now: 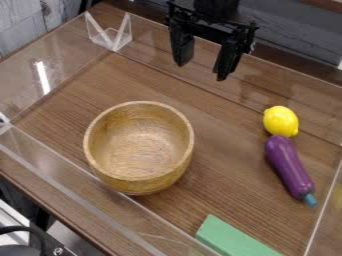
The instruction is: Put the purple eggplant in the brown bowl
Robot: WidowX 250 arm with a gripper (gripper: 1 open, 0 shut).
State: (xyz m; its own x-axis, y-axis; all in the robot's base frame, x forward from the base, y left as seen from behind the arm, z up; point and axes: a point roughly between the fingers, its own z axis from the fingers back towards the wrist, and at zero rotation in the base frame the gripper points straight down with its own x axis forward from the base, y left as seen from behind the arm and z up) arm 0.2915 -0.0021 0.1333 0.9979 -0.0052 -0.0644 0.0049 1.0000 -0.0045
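My gripper [203,60] hangs above the far side of the counter [227,120], pointing down with its jaws spread wide and nothing between them, so I have hold of nothing yet. The purple eggplant [289,167] lies flat on the wood to the right, well apart from me and nearer the camera, its teal stem tip pointing toward the near edge. The yellow lemon [281,121] sits just beside its far end, close enough that I cannot tell whether they touch, and I judge that closeness matters: coming down over the middle of the eggplant, across its narrow width, should keep my fingers clear of the lemon. The brown bowl [139,146] stands upright and empty to the left, its wide mouth an easy target for a drop. A green block [243,240] rests at the near edge, out of the likely path. Clear low walls ring the workspace.
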